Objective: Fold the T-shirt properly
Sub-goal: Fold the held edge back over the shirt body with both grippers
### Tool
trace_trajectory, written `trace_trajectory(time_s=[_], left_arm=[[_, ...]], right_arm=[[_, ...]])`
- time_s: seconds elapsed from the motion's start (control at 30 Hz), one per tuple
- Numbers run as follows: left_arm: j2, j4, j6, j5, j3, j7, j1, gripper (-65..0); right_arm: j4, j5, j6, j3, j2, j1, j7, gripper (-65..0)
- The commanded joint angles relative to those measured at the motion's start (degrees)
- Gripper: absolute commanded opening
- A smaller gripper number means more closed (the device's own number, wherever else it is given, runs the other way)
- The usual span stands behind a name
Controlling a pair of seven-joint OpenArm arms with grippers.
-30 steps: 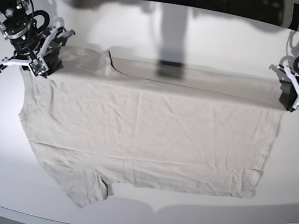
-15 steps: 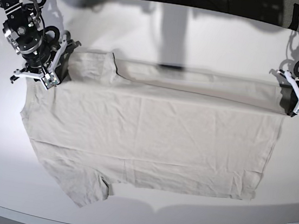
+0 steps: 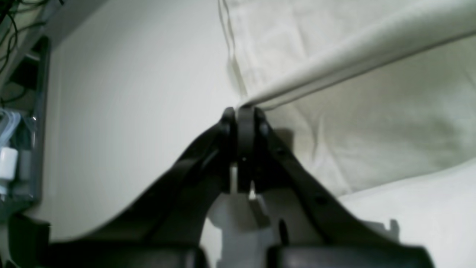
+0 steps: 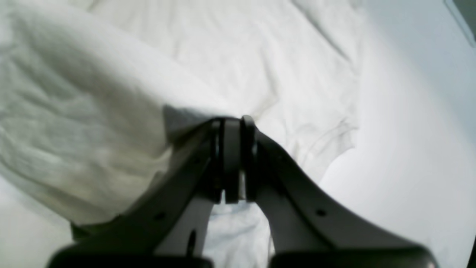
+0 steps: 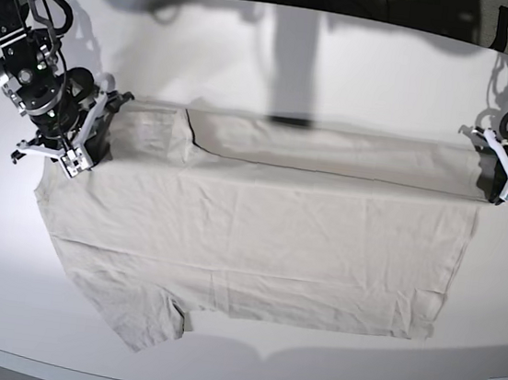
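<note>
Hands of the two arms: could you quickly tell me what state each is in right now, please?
Left hand: closed, pinching the T-shirt at its edge.
Right hand: closed, gripping the T-shirt's fabric.

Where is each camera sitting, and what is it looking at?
Base: up high, looking down at the table, the T-shirt and both arms.
Left wrist: on the left arm, looking along its left end effector, pinching the shirt's edge.
Right wrist: on the right arm, looking along its right end effector, pinching the shirt.
All three show the shirt.
</note>
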Motion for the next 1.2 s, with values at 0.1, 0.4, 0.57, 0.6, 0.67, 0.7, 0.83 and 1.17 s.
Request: trace_trajectory(time_s=[0.1,0.4,0.57,0.6,0.67,0.7,0.83,1.17], left_arm=[[-1.2,0.4,0.9,-0.8,-0.5,-2.0,-0.5,-65.0],[-1.5,0.4,1.0,-3.1,-0.6,-0.7,-0.5,-43.3],[-1.7,0.4,1.1,0.9,-0.7,0.6,-0.5,-43.3],[-1.7,0.5,1.1,1.5,-0.7,1.5,-0.5,-43.3],[-1.7,0.8,1.0,2.1,-0.7,3.3,-0.3,-43.3],[-1.7,1.2,1.0,2.1,-0.7,3.9,-0.3,-43.3],[-1.6,3.7,1.1,1.7,-0.7,6.3,-0.3,-43.3],[1.0,6.0,1.0,-15.8,-0.7,6.1,-0.3,-65.0]], right_arm=[[-0.6,1.0,-0.8,0.7,1.1,0.9,1.0,-65.0],[-0.6,0.9,-1.4,0.7,1.1,1.6,0.8,-41.3],[-0.5,0.9,-1.5,0.7,1.1,1.5,-0.1,-41.3],[-0.4,0.9,-1.5,0.7,1.1,1.5,-0.6,-41.3],[0.0,0.9,-1.5,0.7,1.1,1.5,-1.4,-41.3],[0.3,0.9,-1.5,0.7,1.1,1.5,-1.6,-41.3],[1.6,1.0,-1.5,0.7,1.1,1.5,-2.0,-41.4],[2.0,5.9,-1.6,0.7,-1.0,1.2,-2.1,-65.0]])
